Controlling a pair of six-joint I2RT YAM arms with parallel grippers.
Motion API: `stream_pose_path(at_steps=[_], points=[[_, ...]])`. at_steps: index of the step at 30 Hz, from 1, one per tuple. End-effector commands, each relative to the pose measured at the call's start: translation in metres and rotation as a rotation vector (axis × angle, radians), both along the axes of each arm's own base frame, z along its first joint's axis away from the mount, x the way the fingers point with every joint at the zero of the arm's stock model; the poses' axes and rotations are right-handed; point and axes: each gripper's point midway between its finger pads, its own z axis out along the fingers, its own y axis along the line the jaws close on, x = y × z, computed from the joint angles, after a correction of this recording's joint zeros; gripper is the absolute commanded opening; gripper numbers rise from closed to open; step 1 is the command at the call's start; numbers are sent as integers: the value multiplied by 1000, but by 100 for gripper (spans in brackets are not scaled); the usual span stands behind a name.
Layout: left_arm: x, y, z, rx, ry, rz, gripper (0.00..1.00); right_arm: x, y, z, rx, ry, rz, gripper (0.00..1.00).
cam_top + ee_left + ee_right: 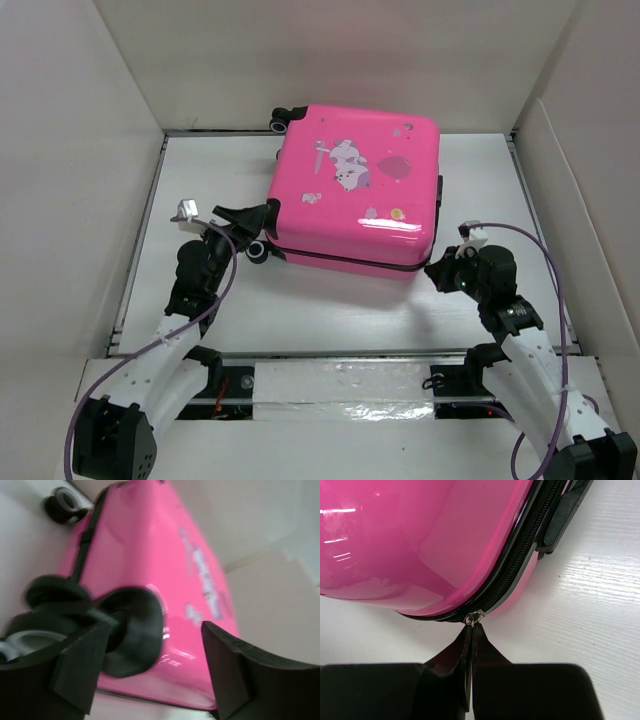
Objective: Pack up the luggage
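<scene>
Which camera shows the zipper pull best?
The right wrist view: the zipper pull sits close up, pinched in the right tool, on the luggage. The top view shows it too small to tell; the left wrist view misses it.

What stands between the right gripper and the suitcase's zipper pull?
Nothing visible: the right gripper is shut on the zipper pull at a corner of the pink suitcase.

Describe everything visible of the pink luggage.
The luggage is a glossy pink hard shell, closed, lying flat on the table, cartoon stickers up. A black zipper rings its seam; black caster wheels sit at its left edge. The right gripper is shut on the zipper pull; the near caster shows between the left gripper's open jaws.
</scene>
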Motion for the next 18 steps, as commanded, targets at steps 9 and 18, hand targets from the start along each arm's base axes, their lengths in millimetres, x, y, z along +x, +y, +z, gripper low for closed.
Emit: stream_pose_path(at_steps=[9, 18], points=[[-6, 29, -68, 108, 169, 144, 92, 15, 17, 62, 70, -240, 82, 0], [39, 24, -35, 44, 52, 185, 92, 10, 17, 55, 53, -218, 98, 0]])
